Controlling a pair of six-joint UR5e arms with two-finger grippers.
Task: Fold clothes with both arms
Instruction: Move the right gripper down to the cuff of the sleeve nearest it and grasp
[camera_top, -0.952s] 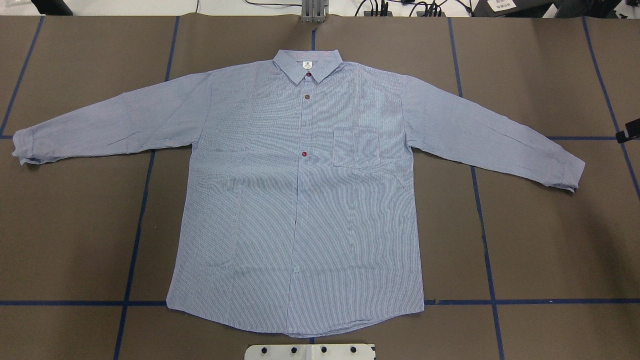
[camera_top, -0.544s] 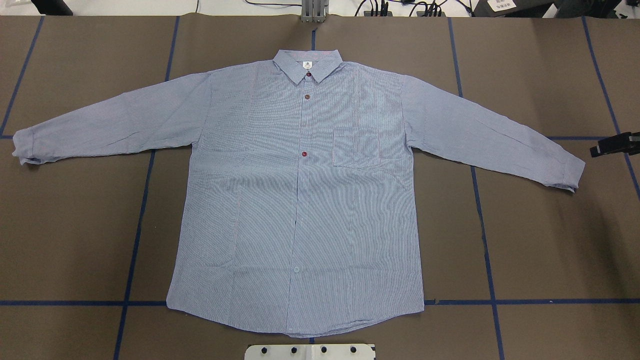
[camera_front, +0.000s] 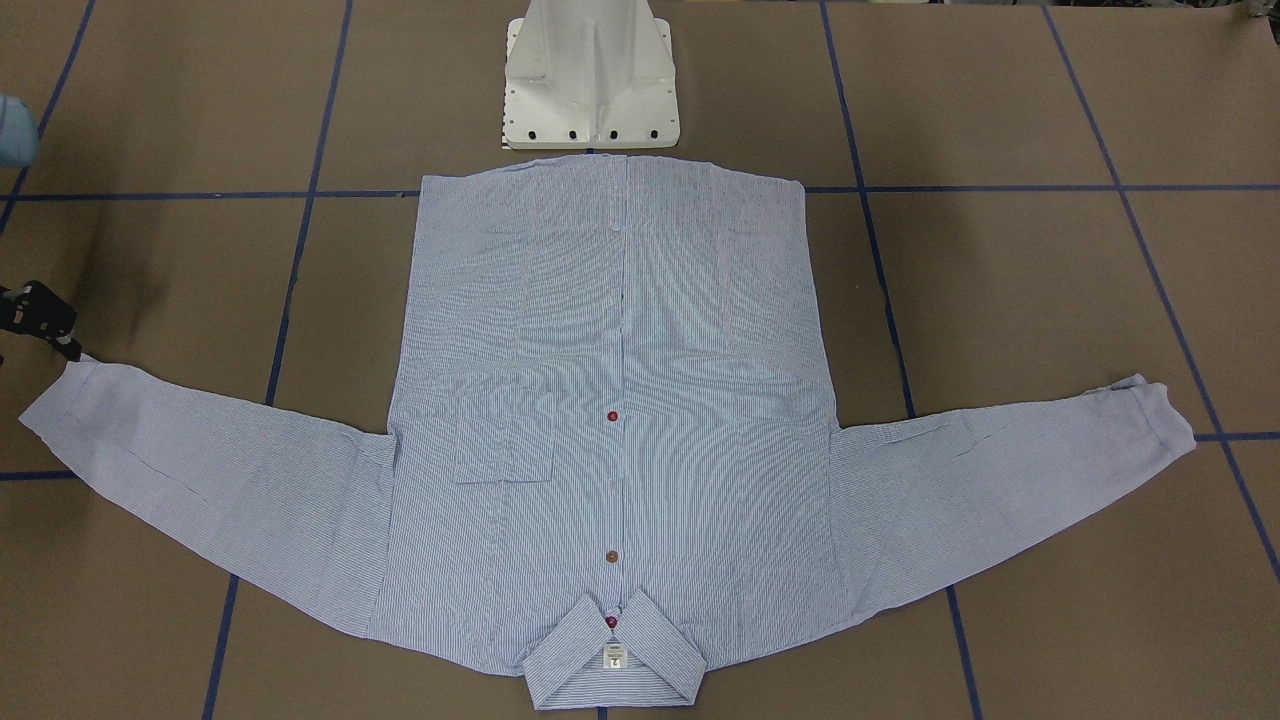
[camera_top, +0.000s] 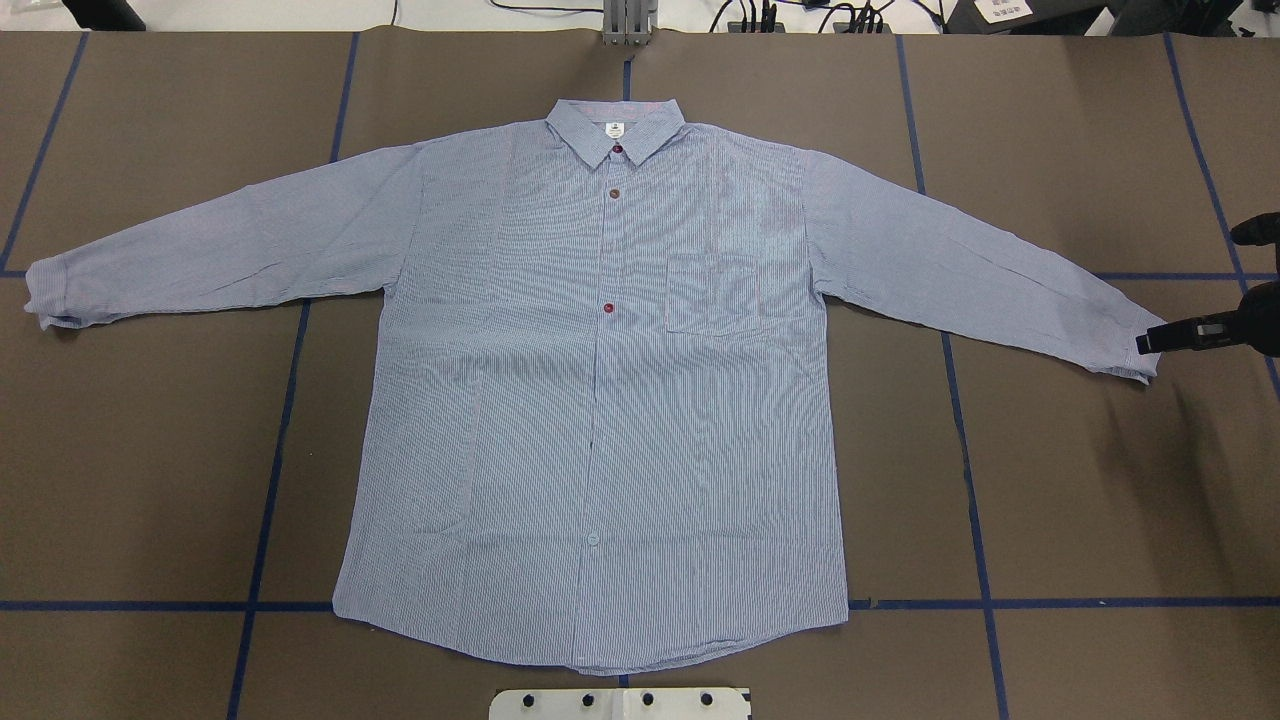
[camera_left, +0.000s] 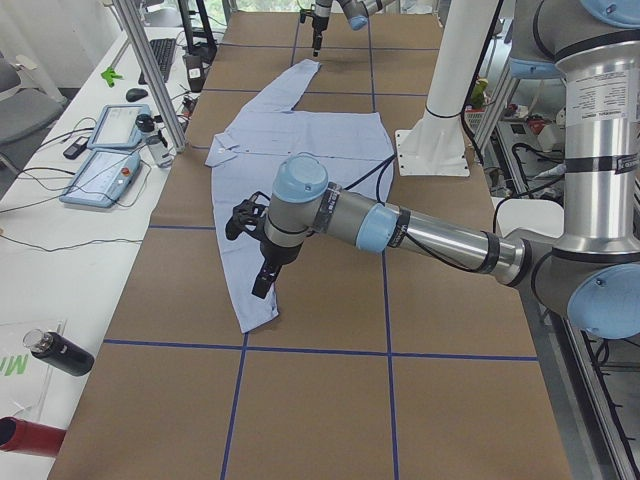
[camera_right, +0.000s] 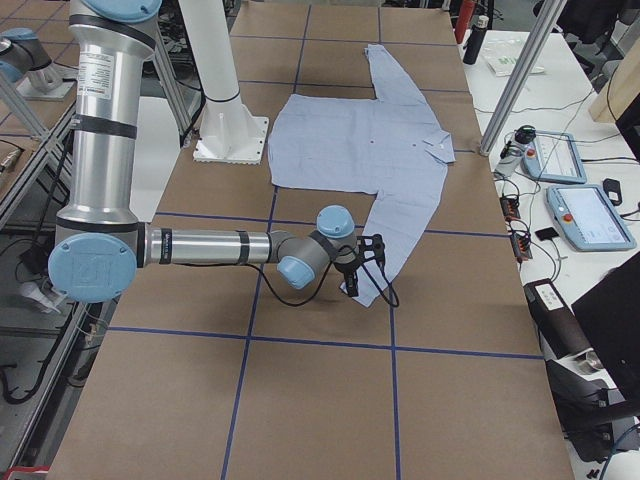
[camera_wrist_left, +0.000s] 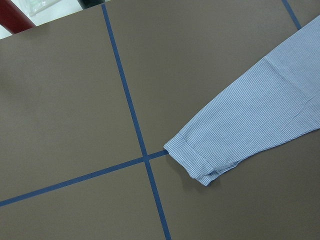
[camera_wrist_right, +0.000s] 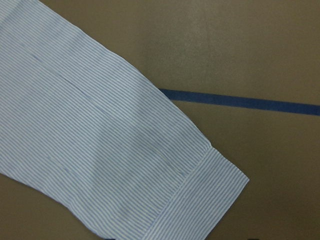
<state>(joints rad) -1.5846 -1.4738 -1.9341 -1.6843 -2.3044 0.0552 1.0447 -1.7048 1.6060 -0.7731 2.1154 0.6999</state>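
Shirt (camera_top: 600, 400) lies flat on the brown table (camera_top: 1100, 500), front up, with the collar (camera_top: 615, 130) on the side away from the white base (camera_front: 590, 80) and both sleeves spread out to the sides. Right gripper (camera_top: 1150, 340) sits low at the outer end of the right cuff (camera_top: 1130, 350). It is just above the cloth, and its fingers are spread. Right wrist view shows only that cuff, with a blue tape line (camera_wrist_right: 240, 101) just beside it. Left gripper (camera_left: 262, 283) shows only in the left side view, hanging above the end of the other sleeve, finger state unreadable from there. In the left wrist view the left cuff (camera_wrist_left: 192, 160) lies right by a tape crossing
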